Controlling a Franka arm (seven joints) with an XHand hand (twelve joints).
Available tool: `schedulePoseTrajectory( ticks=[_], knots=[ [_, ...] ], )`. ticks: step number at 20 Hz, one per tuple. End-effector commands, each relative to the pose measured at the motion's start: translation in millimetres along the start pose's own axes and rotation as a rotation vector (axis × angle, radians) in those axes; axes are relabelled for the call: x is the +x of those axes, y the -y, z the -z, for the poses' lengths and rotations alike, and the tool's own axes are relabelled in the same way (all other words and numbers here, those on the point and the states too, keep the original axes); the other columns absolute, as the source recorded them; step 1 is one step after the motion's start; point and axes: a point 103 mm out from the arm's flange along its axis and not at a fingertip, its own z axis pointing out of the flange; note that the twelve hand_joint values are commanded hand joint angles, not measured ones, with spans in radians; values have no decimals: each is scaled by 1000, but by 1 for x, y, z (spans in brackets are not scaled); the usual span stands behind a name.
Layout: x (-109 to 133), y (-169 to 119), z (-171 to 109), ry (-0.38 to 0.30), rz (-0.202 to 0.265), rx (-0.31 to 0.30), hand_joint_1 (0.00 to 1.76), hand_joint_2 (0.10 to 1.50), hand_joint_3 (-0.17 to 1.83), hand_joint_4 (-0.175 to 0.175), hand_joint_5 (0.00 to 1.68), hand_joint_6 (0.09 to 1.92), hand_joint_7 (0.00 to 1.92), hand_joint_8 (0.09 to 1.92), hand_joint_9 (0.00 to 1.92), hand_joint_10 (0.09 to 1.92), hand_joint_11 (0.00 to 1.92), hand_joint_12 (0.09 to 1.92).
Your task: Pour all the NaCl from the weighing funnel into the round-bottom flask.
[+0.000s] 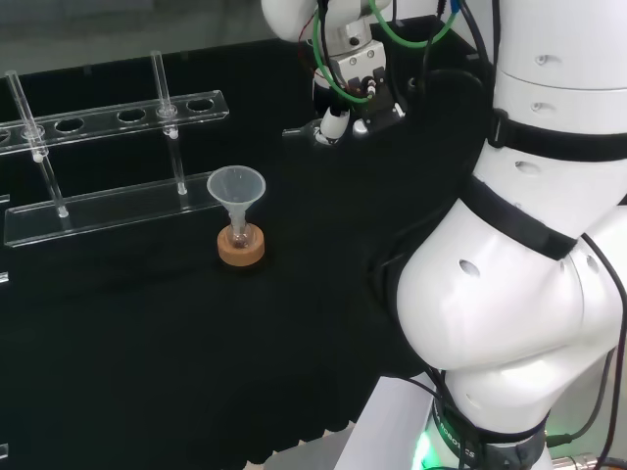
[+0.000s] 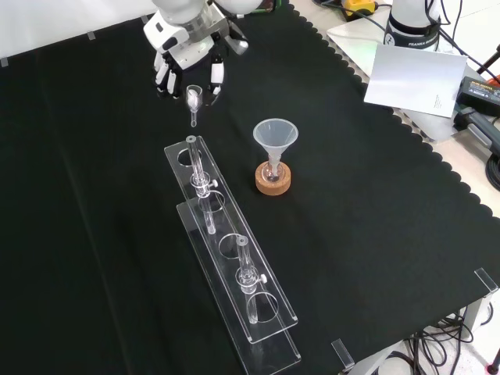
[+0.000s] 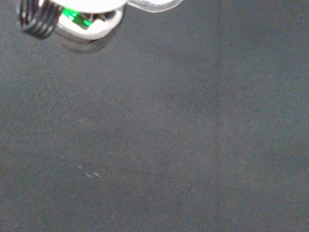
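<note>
stage: carry, pour not begun | hand (image 2: 187, 58), upper left of front view, fingers curled round weighing funnel (image 2: 194, 99) | round-bottom flask (image 2: 273, 173) on cork ring (image 2: 273, 181), mid-frame, funnel (image 2: 275, 135) in neck | left: bring over, tip out NaCl

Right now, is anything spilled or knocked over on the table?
No, nothing stands out. The funnel stands upright in the flask on its cork ring, the rack lies in order, and the black cloth looks clean.
</note>
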Motion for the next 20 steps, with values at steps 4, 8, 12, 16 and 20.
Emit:
schedulePoseTrajectory(
  ticks=[4, 8, 12, 16, 20],
  knots=[
    [15, 53, 33, 36, -54, -29, 1092, 672, 725, 175, 1163, 901, 632, 651, 987, 341, 849, 1027],
    [22, 74, 45, 29, -67, -45, 1092, 673, 725, 175, 1162, 901, 632, 651, 988, 339, 849, 1026],
    [35, 95, 50, 34, -70, -58, 1092, 673, 724, 175, 1162, 901, 632, 651, 989, 337, 850, 1026],
    [48, 114, 52, 39, -62, -61, 1092, 674, 723, 175, 1161, 902, 632, 651, 993, 336, 853, 1025],
    [62, 133, 54, 61, -54, -62, 1092, 675, 722, 175, 1161, 903, 634, 652, 997, 335, 859, 1024]
  ],
)
